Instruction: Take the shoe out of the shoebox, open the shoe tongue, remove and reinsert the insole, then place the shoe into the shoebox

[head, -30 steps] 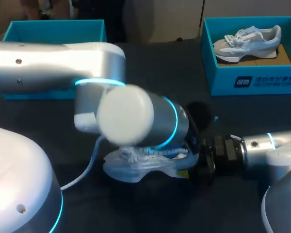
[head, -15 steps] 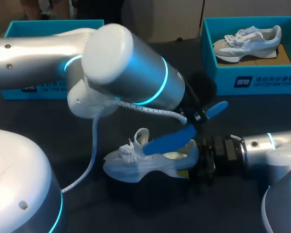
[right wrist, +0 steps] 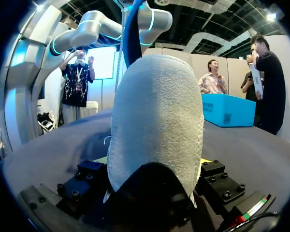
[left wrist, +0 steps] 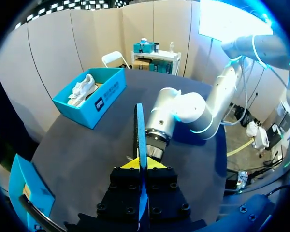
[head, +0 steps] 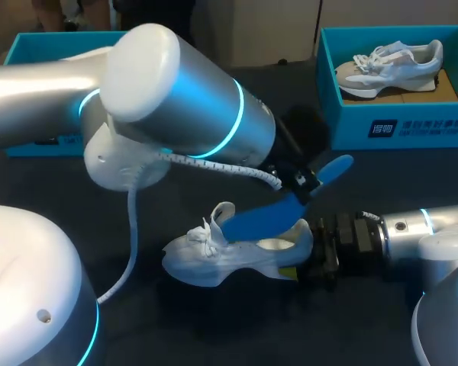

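As insole [head: 263,219] overhangs shoe [head: 233,261] (perhaps touching), shoebox [head: 343,126] apart

- Left arm [head: 175,107] enters from the left and reaches past the middle; left gripper [left wrist: 141,165] pinches the blue insole [head: 267,217].
- Right arm [head: 412,229] lies low and level; right gripper [head: 294,268] clamps the shoe [head: 214,259] at its heel.

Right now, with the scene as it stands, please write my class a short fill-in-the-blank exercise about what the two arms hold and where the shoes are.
The left arm's jaws are shut on a ___ insole. The right arm's jaws hold the white shoe by its ___. The second shoe lies in the shoebox on the robot's ___ side.
Missing words: blue; heel; right.
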You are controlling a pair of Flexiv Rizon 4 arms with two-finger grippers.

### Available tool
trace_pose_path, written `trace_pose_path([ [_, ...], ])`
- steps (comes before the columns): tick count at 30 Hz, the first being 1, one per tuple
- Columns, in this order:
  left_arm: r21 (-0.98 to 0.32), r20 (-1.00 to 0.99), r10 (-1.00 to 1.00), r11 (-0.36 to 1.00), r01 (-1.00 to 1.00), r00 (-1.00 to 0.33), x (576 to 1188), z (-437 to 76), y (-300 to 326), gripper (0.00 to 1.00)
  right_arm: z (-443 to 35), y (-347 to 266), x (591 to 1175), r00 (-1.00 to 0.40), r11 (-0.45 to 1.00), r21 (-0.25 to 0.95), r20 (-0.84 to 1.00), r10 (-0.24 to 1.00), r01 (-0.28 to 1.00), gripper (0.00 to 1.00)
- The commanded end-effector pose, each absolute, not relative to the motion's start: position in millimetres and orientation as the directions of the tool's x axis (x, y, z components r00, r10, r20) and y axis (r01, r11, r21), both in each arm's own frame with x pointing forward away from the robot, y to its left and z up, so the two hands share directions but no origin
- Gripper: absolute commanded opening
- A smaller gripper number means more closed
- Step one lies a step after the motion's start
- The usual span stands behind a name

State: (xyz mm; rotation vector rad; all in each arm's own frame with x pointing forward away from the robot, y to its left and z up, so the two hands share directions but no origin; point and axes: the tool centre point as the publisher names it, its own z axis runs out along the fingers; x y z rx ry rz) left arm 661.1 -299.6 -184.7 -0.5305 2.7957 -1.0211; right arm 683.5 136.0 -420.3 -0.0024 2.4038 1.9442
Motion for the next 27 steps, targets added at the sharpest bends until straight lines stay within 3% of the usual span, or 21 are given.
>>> trace_pose_path([
  [1,-0.645,0.049,-0.349,0.705,-0.296,-0.936,662,-172,-284,0.00,-423,139,682,-0.999,0.212,0.977,-0.040,0.032,-0.032,0.00],
  [10,-0.640,0.147,-0.322,0.689,-0.338,-0.935,671,-153,-293,0.00,-423,139,682,-0.999,0.212,0.977,-0.040,0.032,-0.032,0.00],
  [27,-0.792,0.257,-0.197,0.518,-0.323,-0.946,652,-75,-288,0.00,-423,139,682,-0.999,0.212,0.977,-0.040,0.032,-0.032,0.00],
])
